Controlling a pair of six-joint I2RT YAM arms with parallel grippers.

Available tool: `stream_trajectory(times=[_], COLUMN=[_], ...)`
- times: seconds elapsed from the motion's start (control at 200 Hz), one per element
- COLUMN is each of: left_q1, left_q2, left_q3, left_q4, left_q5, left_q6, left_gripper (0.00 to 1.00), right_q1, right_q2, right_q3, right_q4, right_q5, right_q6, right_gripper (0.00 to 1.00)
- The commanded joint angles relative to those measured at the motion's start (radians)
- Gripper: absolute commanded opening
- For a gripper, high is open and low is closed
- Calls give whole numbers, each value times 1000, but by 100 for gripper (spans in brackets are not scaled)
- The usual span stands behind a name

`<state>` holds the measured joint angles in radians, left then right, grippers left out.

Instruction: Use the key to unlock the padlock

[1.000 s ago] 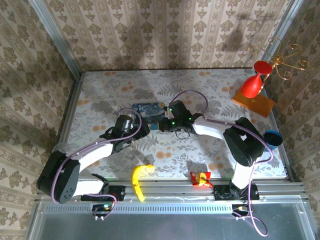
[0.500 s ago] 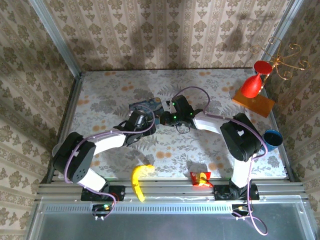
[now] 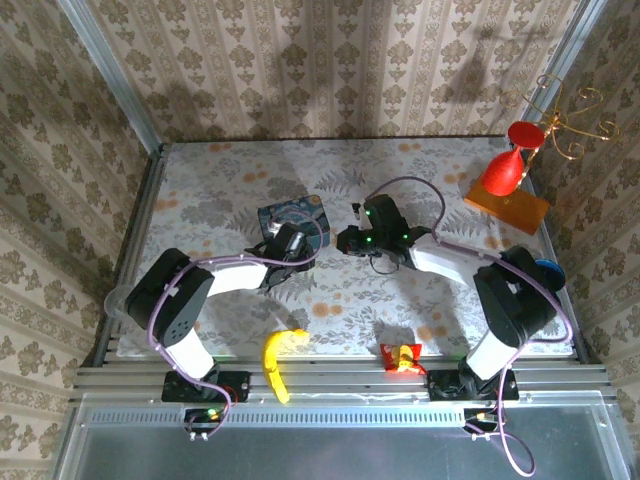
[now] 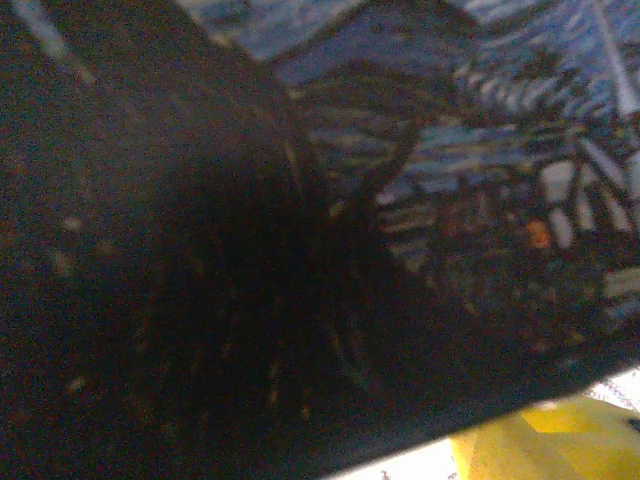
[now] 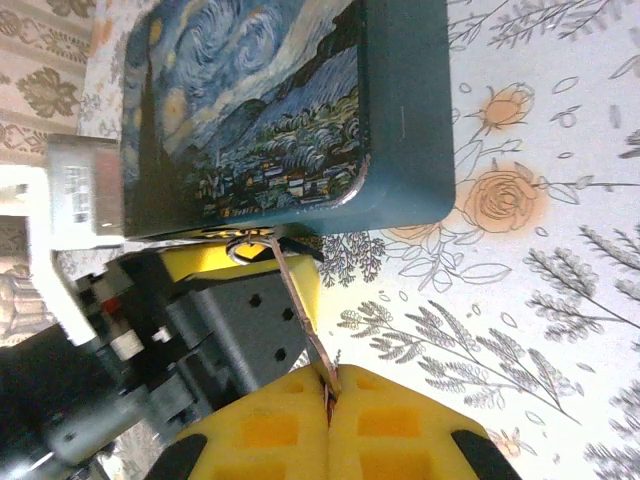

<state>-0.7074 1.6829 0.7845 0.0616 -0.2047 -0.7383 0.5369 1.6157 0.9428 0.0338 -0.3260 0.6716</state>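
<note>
The blue night-sky tin box (image 3: 292, 217) sits mid-table and looks tilted. I cannot make out the padlock on it. My right gripper (image 3: 347, 240) is just right of the box, its yellow pads (image 5: 400, 430) shut on a thin metal key (image 5: 300, 300) seen edge-on. The key's far end carries a small wire ring (image 5: 243, 249) at the box's (image 5: 250, 110) lower edge. My left gripper (image 3: 299, 243) is at the box's near right corner, and its grey and yellow finger (image 5: 235, 320) lies right beside the key. The left wrist view is dark and blurred, pressed close to the box (image 4: 480, 150).
A banana (image 3: 278, 358) and a red snack packet (image 3: 400, 356) lie near the front rail. A red hourglass-shaped piece (image 3: 505, 165) on a wooden board, a gold wire stand (image 3: 560, 120) and a blue cup (image 3: 545, 270) are at the right edge.
My left gripper has slid right, up to the box's corner. The box has turned and tipped. My right gripper has backed slightly right with the key.
</note>
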Motion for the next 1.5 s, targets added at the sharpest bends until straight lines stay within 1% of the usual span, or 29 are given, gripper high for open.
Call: stream_trajectory(times=[0.0, 0.06, 0.125, 0.195, 0.275, 0.375, 0.44, 0.465, 0.58, 0.61, 0.805, 0.895, 0.92, 0.97, 1.496], left_q1=[-13, -22, -34, -48, -62, -74, -79, -81, -81, -81, -77, -71, -71, -70, -59], left_q2=[33, 45, 60, 84, 120, 162, 174, 177, 190, 192, 201, 204, 204, 205, 225], left_q3=[42, 61, 90, 136, 196, 267, 279, 280, 281, 282, 286, 282, 282, 280, 280], left_q4=[8, -23, -74, -140, -221, -295, -290, -285, -273, -273, -257, -237, -233, -225, -204], left_q5=[-37, -92, -167, -243, -304, -345, -343, -340, -326, -325, -316, -295, -291, -287, -262], left_q6=[10, -6, -22, -33, -46, -60, -62, -64, -69, -69, -55, -46, -44, -40, -29], left_gripper=[61, 61, 64, 65, 64, 62, 61, 59, 57, 55, 53, 52, 49, 48, 47], right_q1=[-11, -16, -18, -20, -24, -30, -34, -36, -41, -43, -47, -47, -48, -48, -48], right_q2=[-70, -95, -115, -131, -142, -151, -155, -158, -168, -172, -177, -175, -172, -169, -172], right_q3=[-43, -60, -74, -84, -87, -87, -88, -89, -97, -99, -111, -113, -113, -113, -155], right_q4=[-25, -29, -33, -34, -41, -53, -55, -55, -56, -55, -50, -46, -45, -40, -5], right_q5=[49, 54, 57, 59, 59, 55, 49, 47, 43, 42, 38, 36, 35, 33, 33], right_q6=[16, 16, 16, 16, 11, 2, -1, -2, -3, -2, -1, 3, 3, 6, 26], right_gripper=[0, 0, 0, 0, 0, 0, 0, 0, 0, 0, 0, 0, 0, 0, 0])
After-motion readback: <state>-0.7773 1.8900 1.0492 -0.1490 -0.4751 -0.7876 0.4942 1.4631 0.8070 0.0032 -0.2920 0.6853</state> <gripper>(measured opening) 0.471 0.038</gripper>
